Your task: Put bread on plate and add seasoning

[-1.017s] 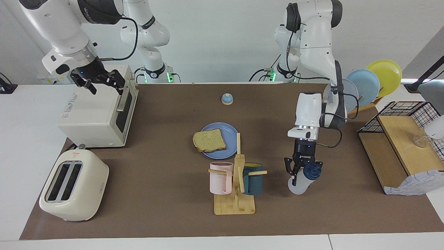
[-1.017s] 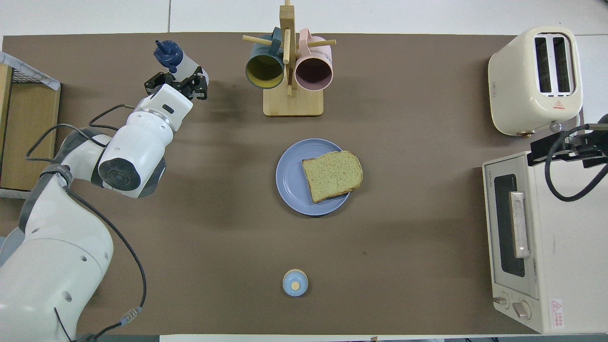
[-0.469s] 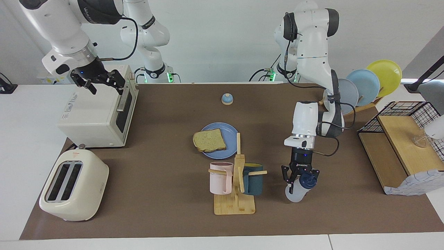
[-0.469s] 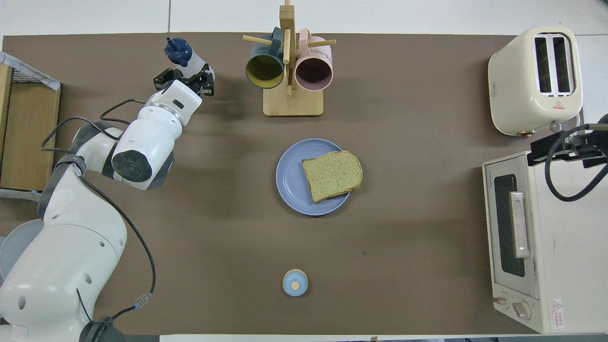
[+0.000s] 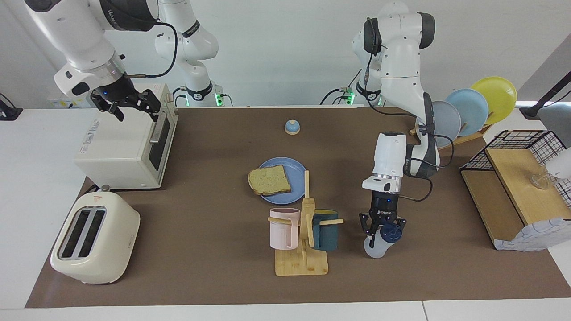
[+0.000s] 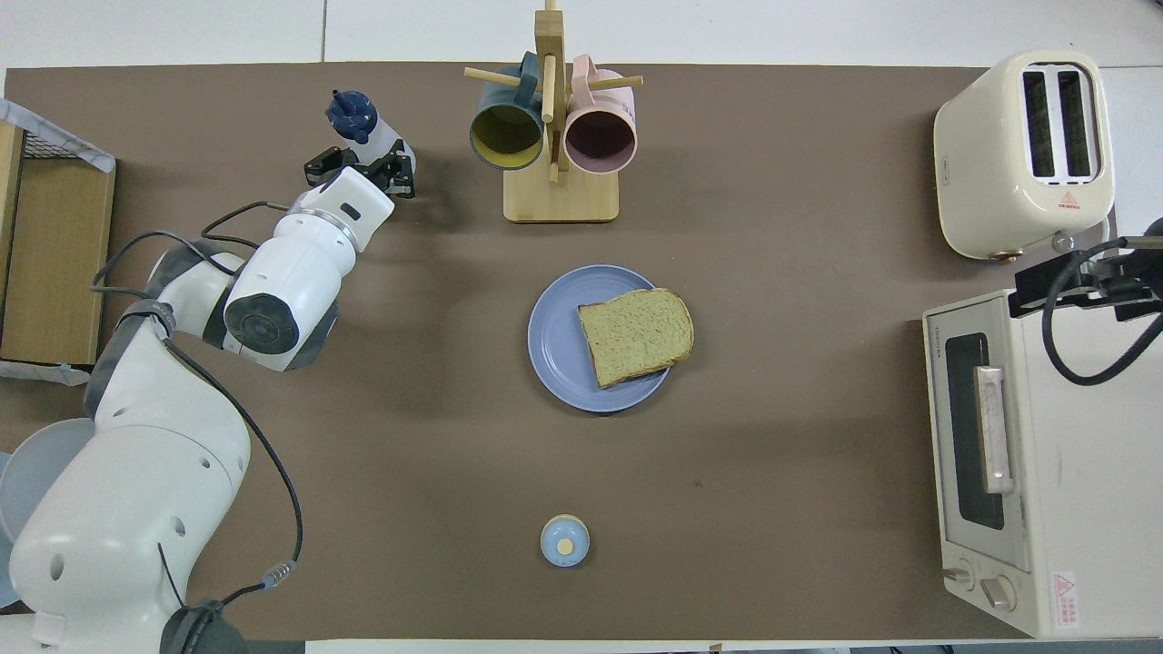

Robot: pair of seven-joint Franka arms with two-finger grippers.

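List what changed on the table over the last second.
The left gripper, now opening on the translucent white bottle with the navy cap, lowered it toward the table beside the wooden mug rack. The toasted bread slice stayed on the round blue plate; the right gripper stayed open over the white toaster oven.

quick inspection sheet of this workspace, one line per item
surface: brown mat on a white table.
job's things: bread lies on the blue plate, one corner past the rim; seasoning bottle tilted in the left claw.
clutter: mug rack, toaster, toaster oven, bell, plate rack, wire basket.
grippers: left claw opening on the bottle beside the mug rack; right claw open, waiting over the toaster oven.
cables: black cables loop along both arms.
surroundings: white wall, nothing else seen.
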